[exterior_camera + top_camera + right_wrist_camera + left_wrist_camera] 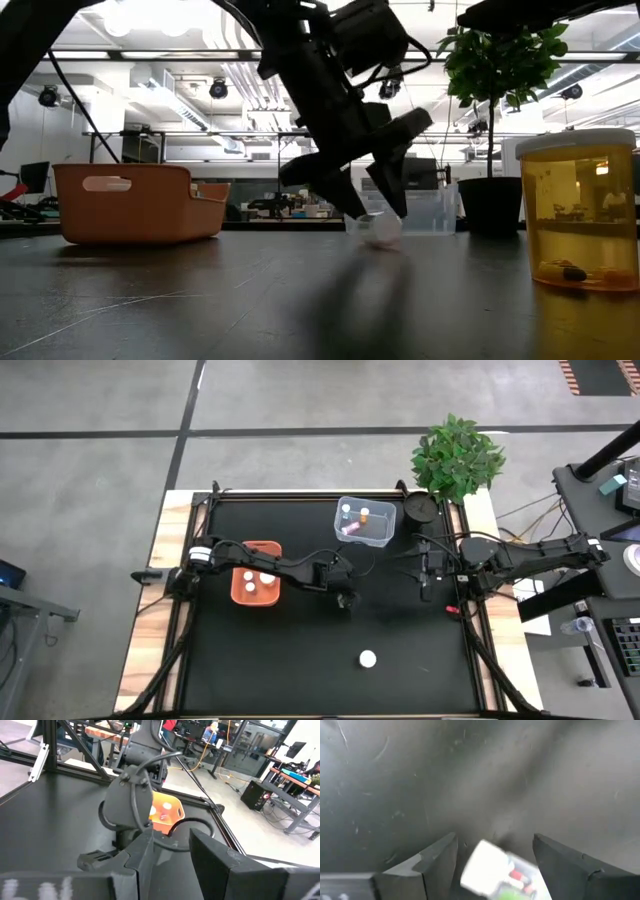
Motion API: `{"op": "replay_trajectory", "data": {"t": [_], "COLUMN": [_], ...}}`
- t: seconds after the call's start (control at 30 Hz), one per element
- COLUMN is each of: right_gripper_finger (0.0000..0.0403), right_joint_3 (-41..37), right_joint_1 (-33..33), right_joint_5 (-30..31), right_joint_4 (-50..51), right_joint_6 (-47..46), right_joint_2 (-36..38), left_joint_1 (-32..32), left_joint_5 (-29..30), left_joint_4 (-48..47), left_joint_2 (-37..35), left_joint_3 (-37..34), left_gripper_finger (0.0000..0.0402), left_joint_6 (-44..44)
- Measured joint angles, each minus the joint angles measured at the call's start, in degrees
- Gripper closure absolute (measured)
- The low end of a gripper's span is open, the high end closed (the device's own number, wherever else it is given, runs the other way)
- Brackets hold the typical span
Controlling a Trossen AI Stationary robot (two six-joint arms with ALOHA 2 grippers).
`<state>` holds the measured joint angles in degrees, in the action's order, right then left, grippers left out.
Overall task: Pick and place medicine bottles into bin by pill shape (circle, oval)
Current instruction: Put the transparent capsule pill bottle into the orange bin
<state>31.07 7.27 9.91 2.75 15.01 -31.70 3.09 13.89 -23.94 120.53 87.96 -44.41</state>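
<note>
Here your left claw (345, 597) sits low over the middle of the black worktop (300, 660), its fingers (432, 862) spread wide on either side of a small white-capped bottle (492, 872) that lies tilted between them; you cannot tell from these views whether either finger touches it. In the low view the same bottle (381, 229) rests on the worktop under the claw's tips. Your right claw (425, 573) waits near the right edge of the worktop, its fingers parted and holding nothing. The orange bin (256, 586) to the left holds three white-capped bottles. The clear bin (365, 522) near the far edge holds a few more, one amber-bodied. A lone white-capped bottle (368, 658) stands well apart, toward the near edge. An amber bottle (577, 208) stands close to the low camera.
</note>
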Motion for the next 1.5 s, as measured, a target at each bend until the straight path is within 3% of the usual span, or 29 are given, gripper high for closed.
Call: {"op": "replay_trajectory", "data": {"t": [0.33, 0.47, 0.77, 1.07, 1.5], "right_gripper_finger": [0.0284, 0.0284, 0.0284, 0.0284, 0.0284], "right_joint_3": [0.0, 0.0, 0.0, 0.0, 0.0], "right_joint_1": [0.0, 0.0, 0.0, 0.0, 0.0], "right_joint_5": [0.0, 0.1, 0.2, 0.2, 0.2], "right_joint_4": [0.5, 0.5, 1.0, 1.1, 1.1], "right_joint_6": [0.0, 0.0, -0.2, 0.0, 0.2], "right_joint_2": [0.0, 0.0, 0.0, 0.0, 0.0], "left_joint_1": [0.0, 0.1, 3.5, 4.5, 3.9], "left_joint_5": [-0.1, -1.9, -1.4, -0.9, -0.8], "left_joint_4": [-10.2, -14.2, -29.0, -26.9, -10.7], "left_joint_2": [-1.0, -4.5, -9.7, -9.2, -9.2], "left_joint_3": [1.7, 3.3, 3.0, -3.2, -11.6], "left_gripper_finger": [0.016, 0.016, 0.016, 0.016, 0.016], "left_joint_6": [4.7, 11.6, 1.0, 3.0, 6.4]}}
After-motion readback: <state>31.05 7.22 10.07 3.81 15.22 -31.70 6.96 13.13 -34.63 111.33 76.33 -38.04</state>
